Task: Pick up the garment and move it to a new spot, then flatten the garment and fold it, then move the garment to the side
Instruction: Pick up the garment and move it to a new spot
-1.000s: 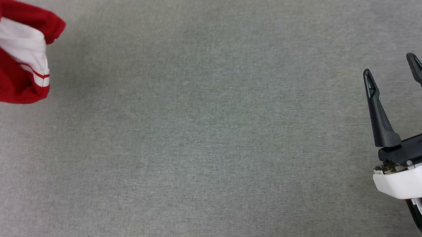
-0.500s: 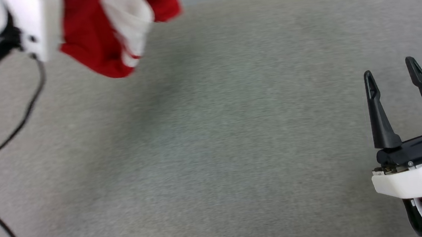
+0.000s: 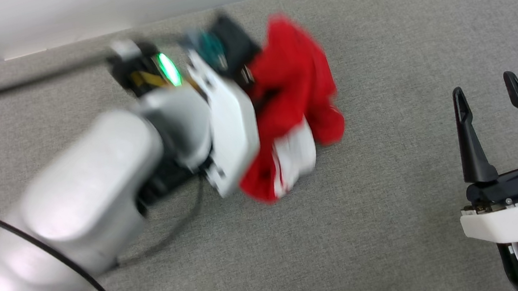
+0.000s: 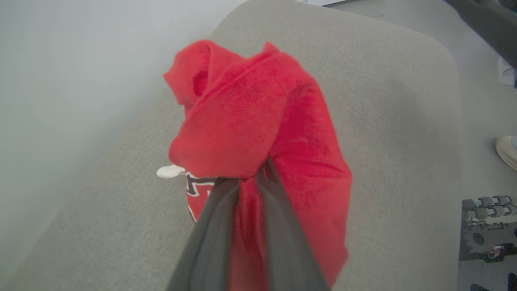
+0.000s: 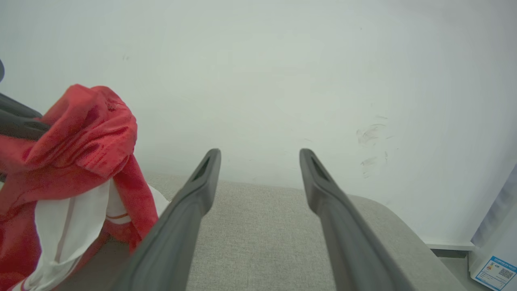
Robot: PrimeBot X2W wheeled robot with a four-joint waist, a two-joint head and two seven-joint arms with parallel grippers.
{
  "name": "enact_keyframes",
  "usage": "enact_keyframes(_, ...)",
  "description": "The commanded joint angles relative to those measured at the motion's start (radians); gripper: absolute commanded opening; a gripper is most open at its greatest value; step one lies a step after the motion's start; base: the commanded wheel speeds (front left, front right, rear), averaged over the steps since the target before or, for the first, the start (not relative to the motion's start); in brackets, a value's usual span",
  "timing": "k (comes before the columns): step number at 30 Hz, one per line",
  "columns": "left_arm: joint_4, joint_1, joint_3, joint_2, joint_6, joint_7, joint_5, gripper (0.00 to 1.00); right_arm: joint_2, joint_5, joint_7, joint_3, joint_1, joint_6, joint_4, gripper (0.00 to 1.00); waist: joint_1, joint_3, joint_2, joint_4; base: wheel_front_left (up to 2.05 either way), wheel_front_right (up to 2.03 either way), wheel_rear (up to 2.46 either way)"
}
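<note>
The garment is a bunched red shirt with a white sleeve, hanging over the middle of the grey cushion. My left gripper is shut on a fold of the garment, its dark fingers pinched into the red cloth; black lettering peeks out underneath. In the head view the left arm is blurred and its wrist covers the fingers. My right gripper stands open at the lower right, apart from the garment, nothing between its fingers. The right wrist view shows the garment hanging at the left, with the right gripper open.
A white wall runs along the cushion's far edge. Black cables trail from the left arm over the cushion. In the left wrist view the cushion's rounded corner drops to the floor, where a dark device and a shoe lie.
The head camera has shifted. My left arm has swung right with the garment, from the upper left to the cushion's middle. The right gripper has stayed open but has moved over the cushion.
</note>
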Motion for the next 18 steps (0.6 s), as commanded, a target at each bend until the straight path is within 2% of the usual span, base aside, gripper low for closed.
enact_keyframes(1, 0.018, 0.041, -0.021, -0.014, 0.001, -0.018, -0.006, 0.0, 0.003, 0.003, -0.002, -0.003, 0.005, 0.0, 0.002, 1.0, 0.0001, 0.002, 0.0, 0.0, 0.0, 0.0, 0.0)
enact_keyframes(9, 0.133, 0.227, -0.226, -0.105, 0.0, -0.074, -0.013, 0.0, 0.003, -0.006, -0.002, -0.005, 0.008, 0.0, 0.012, 1.0, 0.0001, 0.009, 0.0, 0.017, 0.0, 0.0, 0.0)
enact_keyframes(16, 0.191, 0.317, -0.274, -0.16, 0.0, -0.115, -0.008, 0.0, 0.003, -0.014, -0.002, -0.005, 0.03, 0.0, 0.03, 1.0, 0.0001, -0.012, 0.0, 0.035, 0.0, 0.0, 0.0)
enact_keyframes(17, 0.2, 0.315, -0.273, -0.165, 0.0, -0.141, 0.004, 0.9, 0.003, -0.016, -0.002, -0.007, 0.032, 0.0, 0.034, 1.0, 0.0001, -0.019, 0.0, 0.04, 0.0, 0.0, 0.0)
enact_keyframes(18, 0.209, 0.312, -0.264, -0.169, 0.002, -0.17, 0.011, 1.0, 0.003, -0.018, -0.002, -0.008, 0.034, 0.0, 0.037, 1.0, 0.0001, -0.028, 0.0, 0.044, 0.0, 0.0, 0.0)
